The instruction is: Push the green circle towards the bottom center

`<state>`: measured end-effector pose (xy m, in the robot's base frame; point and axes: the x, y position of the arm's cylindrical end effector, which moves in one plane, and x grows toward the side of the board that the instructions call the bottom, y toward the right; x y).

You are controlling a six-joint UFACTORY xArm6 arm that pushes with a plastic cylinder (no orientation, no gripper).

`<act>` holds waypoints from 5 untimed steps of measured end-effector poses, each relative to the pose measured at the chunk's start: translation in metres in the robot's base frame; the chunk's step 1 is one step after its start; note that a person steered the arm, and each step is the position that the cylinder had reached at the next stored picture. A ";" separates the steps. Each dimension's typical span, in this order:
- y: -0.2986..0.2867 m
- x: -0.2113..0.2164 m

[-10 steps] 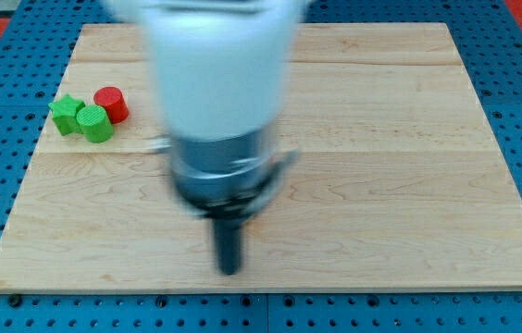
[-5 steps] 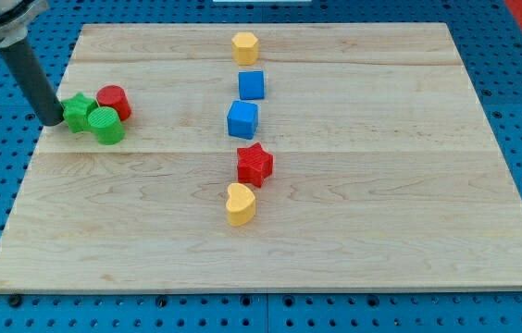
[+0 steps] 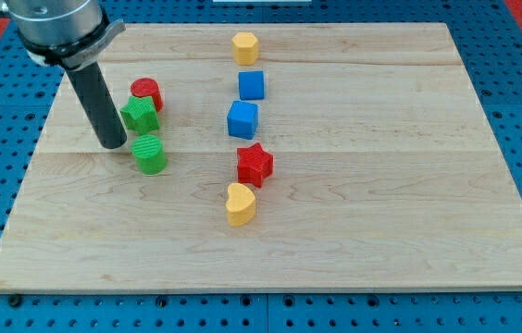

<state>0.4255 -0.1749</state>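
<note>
The green circle point(image 3: 151, 154) lies on the wooden board point(image 3: 381, 185), left of centre. My tip point(image 3: 113, 143) stands just to its left and a little above, close to it; whether they touch I cannot tell. The green star point(image 3: 140, 115) sits just right of the rod, above the green circle. The red circle point(image 3: 146, 93) touches the green star at its upper right.
A column of blocks runs down the middle: a yellow block point(image 3: 244, 46) at the top, a blue cube point(image 3: 252, 85), a second blue cube point(image 3: 242, 119), a red star point(image 3: 254, 165), and a yellow heart point(image 3: 240, 203) lowest.
My tip has moved right and slightly down from the board's left edge. The green circle, green star and red circle have been pushed right; the green circle has separated downward.
</note>
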 end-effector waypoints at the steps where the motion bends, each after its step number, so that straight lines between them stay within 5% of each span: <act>1: 0.078 0.021; 2: 0.079 0.094; 4: 0.016 0.128; 5: 0.102 0.144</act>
